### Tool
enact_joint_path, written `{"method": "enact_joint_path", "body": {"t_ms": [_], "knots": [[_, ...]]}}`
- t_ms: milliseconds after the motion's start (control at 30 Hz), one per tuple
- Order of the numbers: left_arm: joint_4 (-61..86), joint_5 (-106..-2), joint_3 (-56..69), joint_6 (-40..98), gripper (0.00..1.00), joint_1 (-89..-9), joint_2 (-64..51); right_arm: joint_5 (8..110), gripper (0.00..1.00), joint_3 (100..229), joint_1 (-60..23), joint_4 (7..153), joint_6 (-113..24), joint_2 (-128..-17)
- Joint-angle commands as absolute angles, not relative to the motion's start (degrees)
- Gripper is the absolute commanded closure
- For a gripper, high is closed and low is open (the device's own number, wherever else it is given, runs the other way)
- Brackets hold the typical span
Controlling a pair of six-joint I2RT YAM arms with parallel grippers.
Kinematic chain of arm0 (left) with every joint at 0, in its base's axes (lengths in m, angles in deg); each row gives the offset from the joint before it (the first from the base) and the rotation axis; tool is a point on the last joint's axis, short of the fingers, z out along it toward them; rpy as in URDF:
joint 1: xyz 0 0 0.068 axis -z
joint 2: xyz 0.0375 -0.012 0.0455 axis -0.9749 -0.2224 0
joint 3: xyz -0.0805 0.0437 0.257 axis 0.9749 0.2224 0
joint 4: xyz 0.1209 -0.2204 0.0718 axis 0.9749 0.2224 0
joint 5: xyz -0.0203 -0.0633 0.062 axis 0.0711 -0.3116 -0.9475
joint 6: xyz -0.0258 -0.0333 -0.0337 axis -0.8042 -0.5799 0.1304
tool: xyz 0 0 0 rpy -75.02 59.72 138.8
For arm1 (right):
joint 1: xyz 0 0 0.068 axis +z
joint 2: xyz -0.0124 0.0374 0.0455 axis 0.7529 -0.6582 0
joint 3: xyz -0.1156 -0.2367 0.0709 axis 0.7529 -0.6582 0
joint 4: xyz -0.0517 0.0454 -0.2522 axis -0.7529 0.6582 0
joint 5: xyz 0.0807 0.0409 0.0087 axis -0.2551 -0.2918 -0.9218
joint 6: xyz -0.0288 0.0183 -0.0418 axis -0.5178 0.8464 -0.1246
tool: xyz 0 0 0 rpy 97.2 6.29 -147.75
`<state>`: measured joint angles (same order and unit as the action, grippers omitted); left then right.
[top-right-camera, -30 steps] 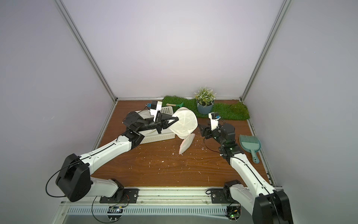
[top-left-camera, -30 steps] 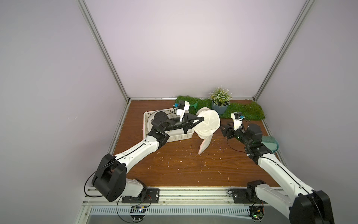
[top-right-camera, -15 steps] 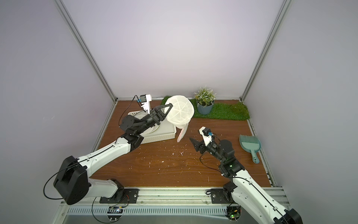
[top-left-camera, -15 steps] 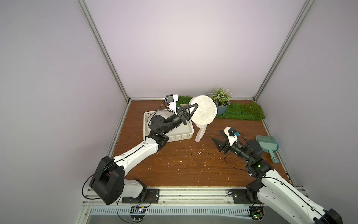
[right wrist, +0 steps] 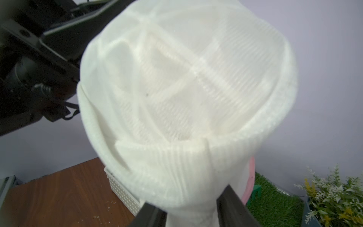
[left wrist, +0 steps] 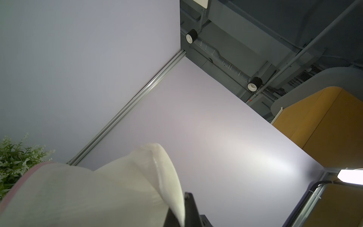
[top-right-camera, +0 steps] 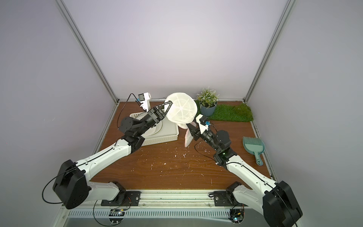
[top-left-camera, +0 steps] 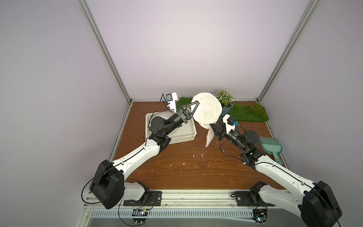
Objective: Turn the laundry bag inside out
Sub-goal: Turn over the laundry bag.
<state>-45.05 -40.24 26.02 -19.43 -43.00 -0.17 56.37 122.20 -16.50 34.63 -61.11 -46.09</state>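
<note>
The laundry bag (top-left-camera: 207, 109), a round white mesh shape, is held up in the air near the middle of both top views, clear of the wooden table (top-left-camera: 186, 171) and just right of the white basket (top-left-camera: 188, 137). The left gripper (top-left-camera: 196, 102) reaches in from the left of the frame and is pressed together on the bag's upper-left rim, pinching the cloth. The left wrist view shows the white fabric running down into the dark jaws at the bottom edge. The right gripper (top-left-camera: 213, 125) comes up from the lower right to the bag's underside. In the right wrist view its fingers (right wrist: 153, 216) stand on either side of the gathered lower cloth, closing on it but not yet pinching it. A loose end (top-left-camera: 209, 137) of the bag hangs below this gripper toward the table. Behind the bag, toward the top of the frame, a potted plant (top-left-camera: 225, 98) stands near the middle of a grass mat (top-left-camera: 247, 115). A teal dustpan (top-left-camera: 272, 145) lies at the right edge of the table, well apart from the bag. Small white scraps (top-left-camera: 201, 156) are scattered on the wood below the centre.
</note>
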Motion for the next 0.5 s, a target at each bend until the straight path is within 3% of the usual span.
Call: {"method": "enact_joint_path", "body": {"t_ms": [0,100,333,400,467], "knots": [[-50.43,-41.15,24.09,-25.02,1.00,-42.34,0.27,56.75,0.88,123.10,-15.84,31.49,-61.26,-46.79],[-52.05,-42.00,20.98,-29.83,1.00,-41.81,-1.84,57.47,0.98,121.57,-15.00,28.62,-59.32,-48.14],[-53.64,-48.41,15.90,-37.18,1.00,-37.10,-5.83,66.19,1.00,120.40,-12.39,21.09,-54.56,-54.48],[-53.56,-49.44,15.75,-38.26,1.00,-36.98,-6.12,68.78,0.98,119.78,-12.20,19.27,-54.16,-55.36],[-53.49,-50.93,17.24,-39.18,1.00,-36.95,-5.71,73.30,0.81,119.08,-12.20,19.36,-54.49,-54.71]]}}
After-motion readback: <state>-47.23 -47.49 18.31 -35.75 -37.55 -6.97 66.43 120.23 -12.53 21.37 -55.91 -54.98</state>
